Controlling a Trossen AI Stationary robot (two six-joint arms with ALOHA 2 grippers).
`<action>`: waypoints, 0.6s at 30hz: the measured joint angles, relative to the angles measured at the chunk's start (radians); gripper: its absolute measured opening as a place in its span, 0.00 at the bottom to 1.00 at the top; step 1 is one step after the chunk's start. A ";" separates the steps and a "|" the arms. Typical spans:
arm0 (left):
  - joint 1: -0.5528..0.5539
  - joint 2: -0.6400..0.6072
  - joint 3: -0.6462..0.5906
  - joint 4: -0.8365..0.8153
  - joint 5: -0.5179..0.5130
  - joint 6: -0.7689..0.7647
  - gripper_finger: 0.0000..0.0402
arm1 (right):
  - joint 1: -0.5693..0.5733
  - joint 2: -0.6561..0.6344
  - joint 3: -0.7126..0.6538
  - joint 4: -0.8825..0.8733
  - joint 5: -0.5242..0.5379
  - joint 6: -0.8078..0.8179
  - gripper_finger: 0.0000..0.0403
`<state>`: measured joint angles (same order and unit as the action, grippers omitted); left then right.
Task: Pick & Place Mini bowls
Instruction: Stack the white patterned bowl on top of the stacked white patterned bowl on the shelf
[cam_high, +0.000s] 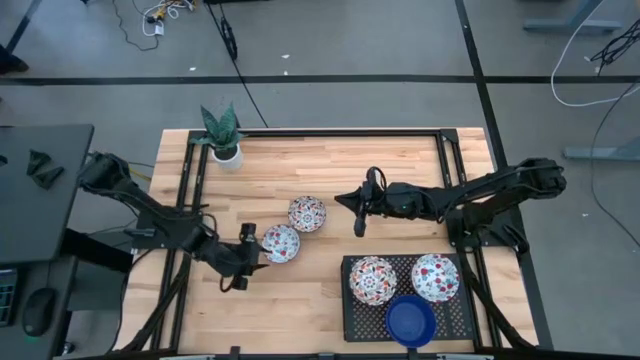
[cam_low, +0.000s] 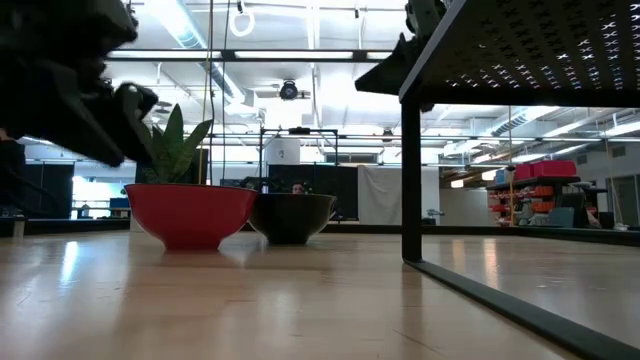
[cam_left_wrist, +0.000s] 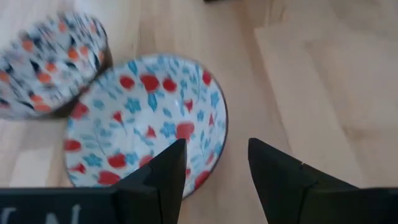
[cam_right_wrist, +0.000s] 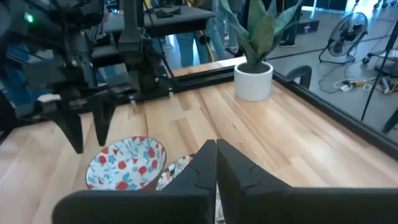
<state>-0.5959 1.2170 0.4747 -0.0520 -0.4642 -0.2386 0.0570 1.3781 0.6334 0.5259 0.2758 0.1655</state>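
Floral mini bowl (cam_high: 281, 243) on the bare wood, just beside left gripper (cam_high: 246, 257), rim under its parted, empty fingers (cam_left_wrist: 163, 180) (right gripper (cam_high: 361, 213) pinched shut, empty, farther off). Nearer: left arm.

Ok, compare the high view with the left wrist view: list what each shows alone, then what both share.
High view only: the black rack holding two floral bowls and a blue bowl, the plant pot, and the shut right gripper.
Left wrist view only: the near bowl's pattern, close up.
Both: the open left gripper at the near floral bowl's rim, with another floral bowl touching it.
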 joint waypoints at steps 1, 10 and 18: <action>0.005 0.017 0.000 -0.001 0.010 -0.011 0.44 | 0.000 0.000 -0.013 0.014 -0.004 0.012 0.02; 0.058 0.105 0.000 0.007 0.043 -0.016 0.44 | 0.017 0.000 -0.030 0.031 -0.007 0.035 0.02; 0.083 0.124 0.000 0.101 0.050 0.059 0.44 | 0.022 0.000 -0.030 0.031 -0.007 0.033 0.02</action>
<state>-0.5133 1.3411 0.4747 0.0491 -0.4139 -0.1795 0.0788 1.3782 0.6037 0.5571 0.2687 0.1982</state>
